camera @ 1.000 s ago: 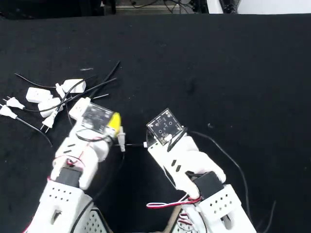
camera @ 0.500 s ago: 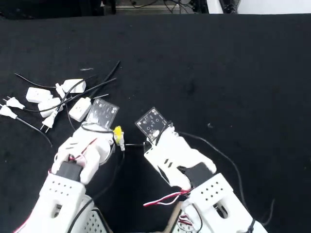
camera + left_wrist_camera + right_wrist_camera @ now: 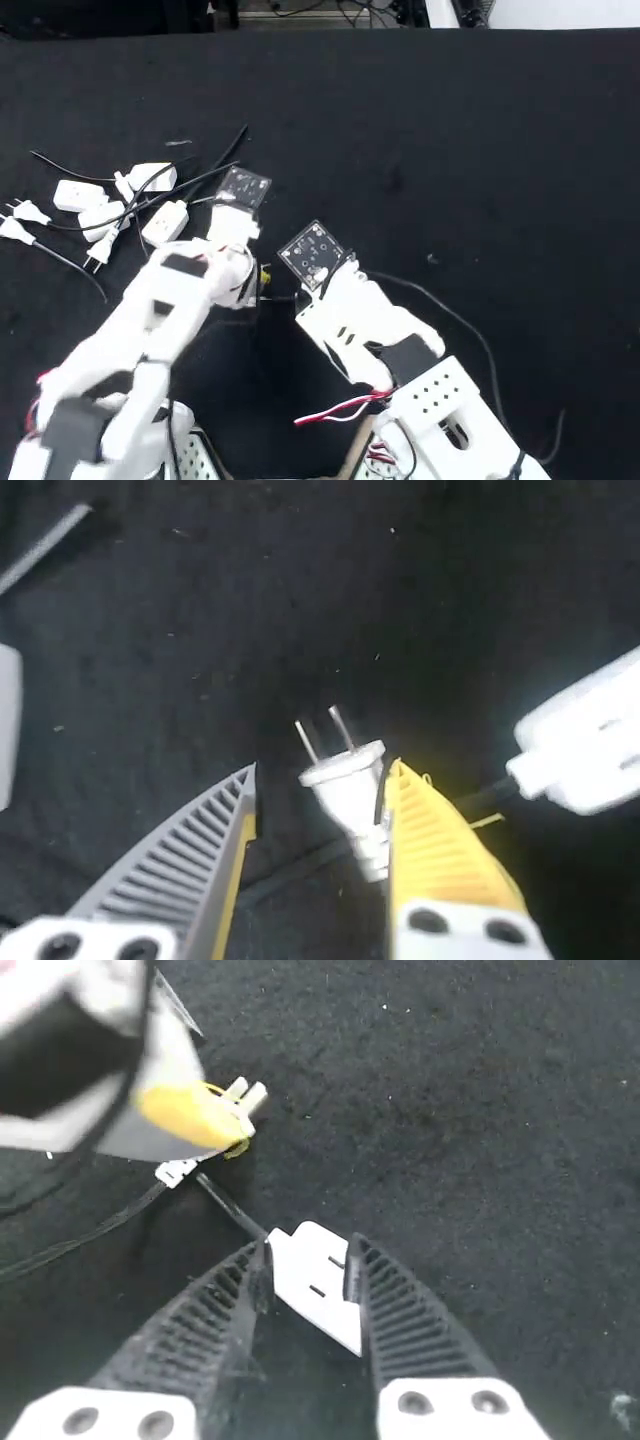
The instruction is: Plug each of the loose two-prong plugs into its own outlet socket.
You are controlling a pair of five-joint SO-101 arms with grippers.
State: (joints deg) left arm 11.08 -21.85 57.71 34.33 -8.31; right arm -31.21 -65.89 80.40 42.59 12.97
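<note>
A white two-prong plug lies on the black table, prongs pointing away, leaning against the yellow finger of my left gripper. That gripper is open, and its grey finger stands well clear of the plug. My right gripper is shut on a white outlet socket whose two slots face up. The socket sits just beside the plug. In the high view both grippers meet at the table's front centre, left gripper and right gripper close together.
A pile of several white sockets and plugs with black cords lies at the left of the table. A black cable trails to the right of the right arm. The table's far half is bare black cloth.
The left arm has swung and stretched forward, so its wrist board now sits farther up the table. The right arm shifted slightly left a second ago, then held still with the socket.
</note>
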